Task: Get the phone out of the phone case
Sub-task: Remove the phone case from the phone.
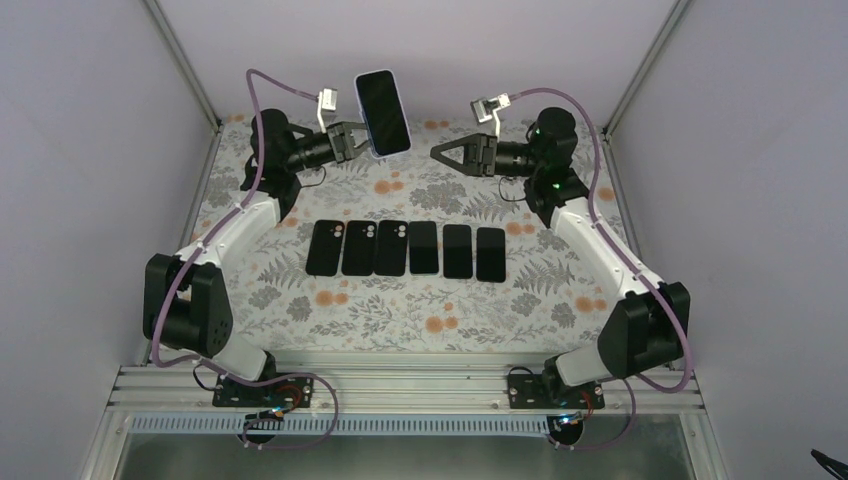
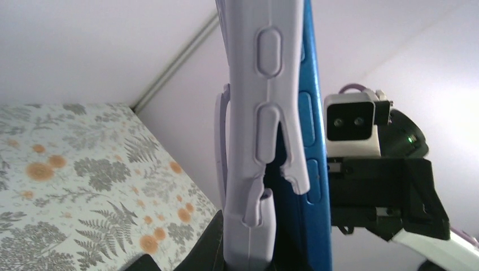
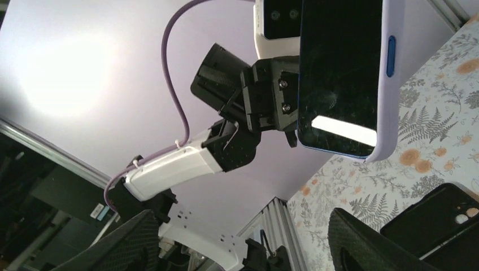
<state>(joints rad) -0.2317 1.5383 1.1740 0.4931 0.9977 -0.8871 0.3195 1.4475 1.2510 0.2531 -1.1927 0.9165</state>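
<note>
Case (image 2: 248,141) edge lifted off phone (image 2: 317,113), phone not out yet; left gripper (image 1: 356,140) clamped on case, right gripper (image 3: 240,220) spread wide, empty.

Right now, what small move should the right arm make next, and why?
Probably ease the open right claw toward the phone and grip its free edge: the left claw is shut on the lavender case, holding it aloft, and the case edge gapes off the blue phone.
</note>
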